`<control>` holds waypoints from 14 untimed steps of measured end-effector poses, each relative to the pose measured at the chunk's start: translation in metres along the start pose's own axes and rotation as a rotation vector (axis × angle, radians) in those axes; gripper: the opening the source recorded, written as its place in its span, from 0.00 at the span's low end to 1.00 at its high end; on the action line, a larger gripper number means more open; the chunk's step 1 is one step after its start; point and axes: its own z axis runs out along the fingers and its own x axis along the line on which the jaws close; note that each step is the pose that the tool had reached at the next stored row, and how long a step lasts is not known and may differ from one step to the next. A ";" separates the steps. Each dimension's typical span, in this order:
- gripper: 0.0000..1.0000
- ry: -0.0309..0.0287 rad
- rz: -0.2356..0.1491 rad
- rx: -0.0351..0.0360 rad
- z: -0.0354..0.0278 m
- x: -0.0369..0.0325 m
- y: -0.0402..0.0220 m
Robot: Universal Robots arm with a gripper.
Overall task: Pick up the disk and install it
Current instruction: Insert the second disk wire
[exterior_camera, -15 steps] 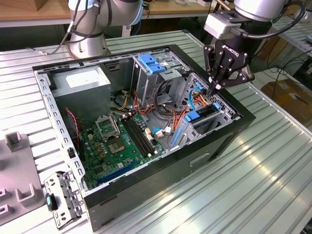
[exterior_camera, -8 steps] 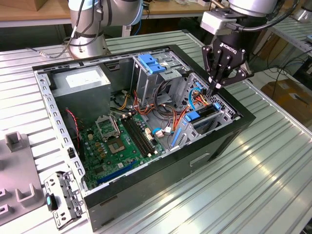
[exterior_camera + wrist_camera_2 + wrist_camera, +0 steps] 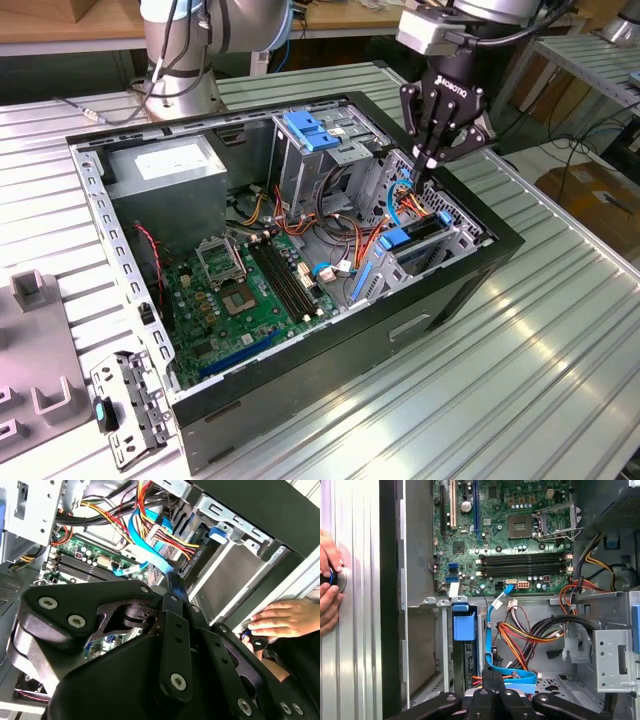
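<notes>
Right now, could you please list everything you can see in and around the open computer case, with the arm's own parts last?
computer case: one, black, lying open on the ribbed metal table.
motherboard: one, green, on the case floor.
power supply: one, grey box with white sticker, at the case's far corner.
drive cage: one, metal with blue handle, upright mid-case.
disk: one, dark with blue rail, seated in the bay at the exterior view's right.
cables: a bundle, red, yellow, orange, black, plus a blue ribbon.
bracket: one, grey, on the table beside the case.
hand: a person's, at the case's outer edge.
gripper: one, black, fingers together above the bay.
</notes>
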 end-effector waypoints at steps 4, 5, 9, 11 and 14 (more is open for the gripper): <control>0.11 0.0425 0.005 -0.0034 0.0022 -0.0079 -0.0054; 0.11 0.0500 0.006 -0.0030 0.0023 -0.0093 -0.0054; 0.18 0.0740 0.008 -0.0026 0.0036 -0.0149 -0.0056; 0.18 0.0768 0.008 -0.0034 0.0050 -0.0167 -0.0059; 0.25 0.0852 0.008 -0.0038 0.0079 -0.0189 -0.0067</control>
